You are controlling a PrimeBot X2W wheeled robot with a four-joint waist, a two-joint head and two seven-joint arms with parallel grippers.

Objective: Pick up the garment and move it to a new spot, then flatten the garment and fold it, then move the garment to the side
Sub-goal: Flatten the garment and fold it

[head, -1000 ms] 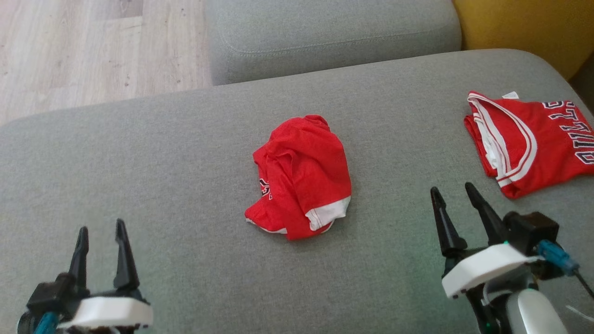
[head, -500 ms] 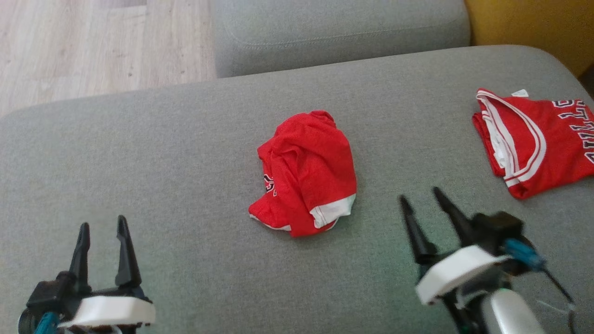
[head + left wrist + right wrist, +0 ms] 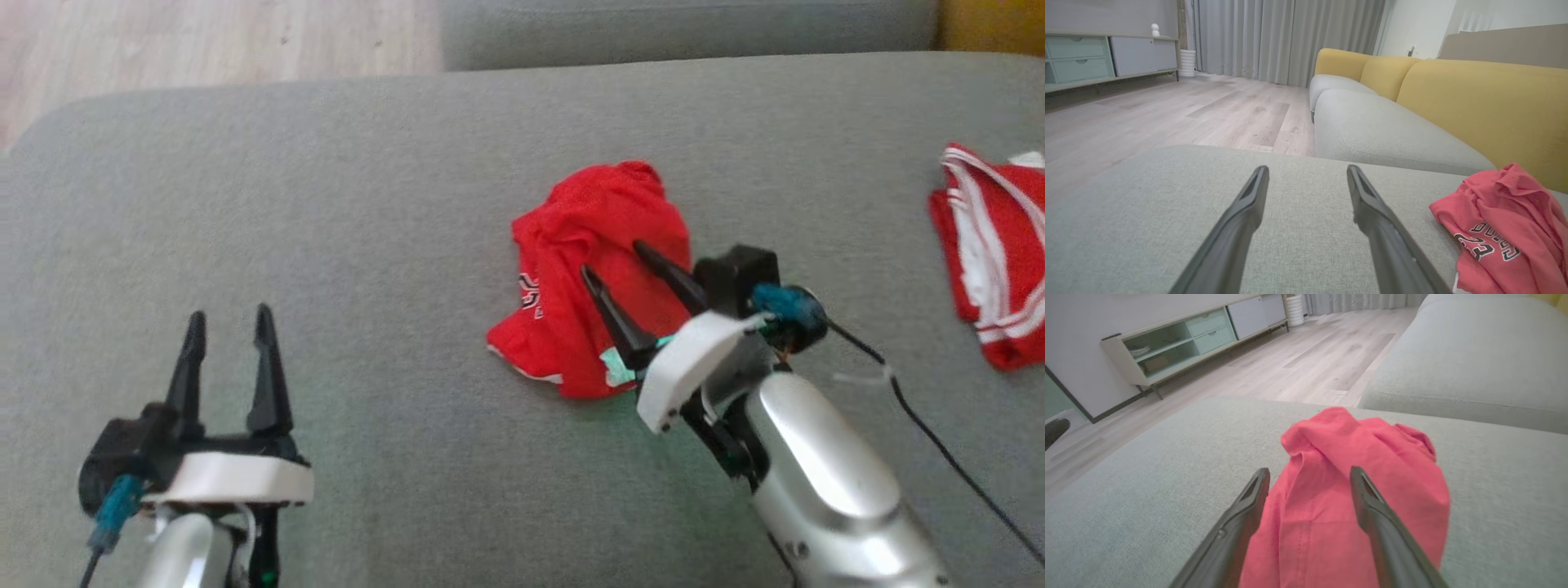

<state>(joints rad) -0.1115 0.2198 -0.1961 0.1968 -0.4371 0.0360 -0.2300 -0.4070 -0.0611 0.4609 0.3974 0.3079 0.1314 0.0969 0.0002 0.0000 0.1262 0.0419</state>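
1. Currently the right gripper [image 3: 611, 256] hovers over the crumpled red garment [image 3: 588, 212], jaws spread, holding nothing.
2. Well apart, the left gripper [image 3: 229, 311] is likewise spread and empty.
3. Garment lies mid-cushion on the sofa [image 3: 367, 204]; by my judgement, pickup, flattening, folding and moving aside all remain.

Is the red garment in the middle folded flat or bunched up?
Bunched up. The red garment lies in a rumpled, humped heap on the grey cushion, its lettering partly hidden in creases.

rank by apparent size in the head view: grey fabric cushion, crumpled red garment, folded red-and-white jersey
1. grey fabric cushion
2. crumpled red garment
3. folded red-and-white jersey, cropped by the frame edge, so unsure
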